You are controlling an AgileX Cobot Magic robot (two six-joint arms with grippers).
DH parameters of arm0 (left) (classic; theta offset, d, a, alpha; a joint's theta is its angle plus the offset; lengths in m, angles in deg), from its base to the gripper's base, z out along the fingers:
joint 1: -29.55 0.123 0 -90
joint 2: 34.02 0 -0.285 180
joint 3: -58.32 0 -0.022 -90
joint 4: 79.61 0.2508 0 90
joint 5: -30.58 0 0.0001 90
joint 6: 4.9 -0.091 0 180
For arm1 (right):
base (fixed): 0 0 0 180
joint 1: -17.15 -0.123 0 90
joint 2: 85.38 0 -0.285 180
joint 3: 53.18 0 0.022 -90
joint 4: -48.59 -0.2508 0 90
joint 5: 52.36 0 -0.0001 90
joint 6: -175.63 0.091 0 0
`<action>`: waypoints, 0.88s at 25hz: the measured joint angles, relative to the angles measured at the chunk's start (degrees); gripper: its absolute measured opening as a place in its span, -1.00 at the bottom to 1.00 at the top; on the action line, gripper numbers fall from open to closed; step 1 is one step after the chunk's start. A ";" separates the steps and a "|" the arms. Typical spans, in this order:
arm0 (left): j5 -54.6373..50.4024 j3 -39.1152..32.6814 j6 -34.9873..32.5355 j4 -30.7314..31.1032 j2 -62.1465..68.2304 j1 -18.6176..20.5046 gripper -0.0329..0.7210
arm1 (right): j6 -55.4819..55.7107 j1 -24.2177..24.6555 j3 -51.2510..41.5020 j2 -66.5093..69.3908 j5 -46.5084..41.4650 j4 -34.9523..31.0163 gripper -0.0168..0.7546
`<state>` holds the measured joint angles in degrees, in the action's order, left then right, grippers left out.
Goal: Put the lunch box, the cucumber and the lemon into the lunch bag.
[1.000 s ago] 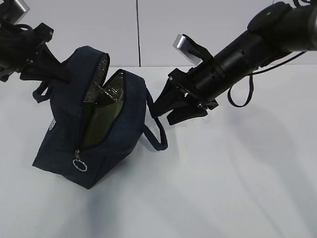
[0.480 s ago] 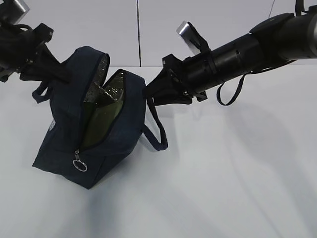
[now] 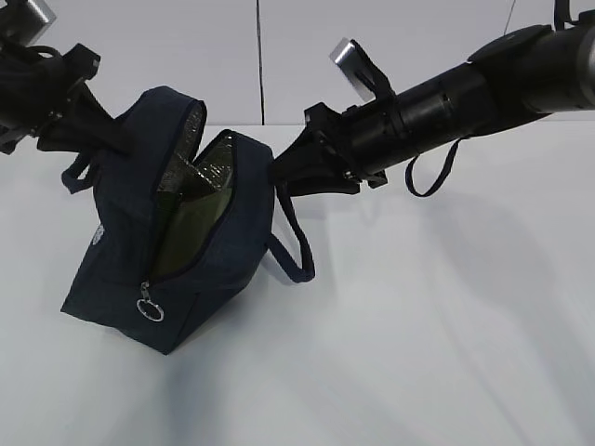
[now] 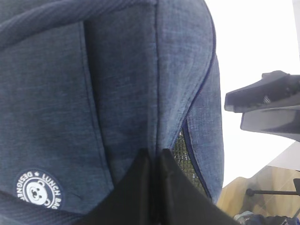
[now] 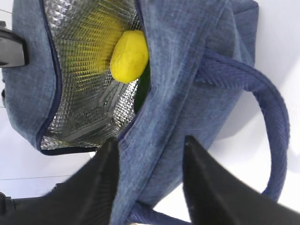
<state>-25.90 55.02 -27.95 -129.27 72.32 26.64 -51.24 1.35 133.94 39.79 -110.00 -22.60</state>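
The navy lunch bag (image 3: 200,265) lies tilted on the white table, its zipper open. My left gripper (image 3: 110,137) is shut on the fabric of the bag's far wall (image 4: 152,154), near the round white logo (image 4: 39,190). My right gripper (image 5: 150,150) is open, both fingers outside the mouth, at the outer face of the bag's near wall; it sits by the rim (image 3: 277,177). Inside, against the silver lining, lies the yellow lemon (image 5: 129,56), with a dark green sliver of the cucumber (image 5: 142,86) beside it. A flat olive-green surface, the lunch box lid (image 3: 193,223), shows through the opening.
One loop handle (image 3: 296,246) hangs off the bag's right side onto the table (image 3: 418,325). The zipper's silver ring pull (image 3: 150,309) dangles at the bag's lower front. A loose black strap (image 3: 429,177) hangs under the right arm.
The right arm has moved left up to the bag's rim, and its jaws have narrowed. The left gripper and bag have stayed put.
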 joint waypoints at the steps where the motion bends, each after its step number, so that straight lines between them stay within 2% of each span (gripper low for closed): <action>1: 0.00 0.00 0.00 0.00 0.00 0.00 -0.93 | -0.13 0.00 0.00 0.00 0.00 -0.28 -0.03; 6: 0.00 0.00 0.00 0.02 0.00 0.00 -0.93 | -0.35 -0.73 0.00 0.00 0.13 -1.15 0.12; 16: 0.00 0.00 0.00 0.02 0.00 0.00 -0.93 | -0.47 -1.92 0.00 0.38 2.66 -1.24 0.13; 22: 0.00 0.00 0.00 0.02 0.00 0.00 -0.93 | -0.47 -2.01 0.00 4.41 -0.04 -3.38 0.13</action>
<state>-25.90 55.02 -27.95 -129.24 72.32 26.64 -51.72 -0.66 133.94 44.19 -110.04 -25.98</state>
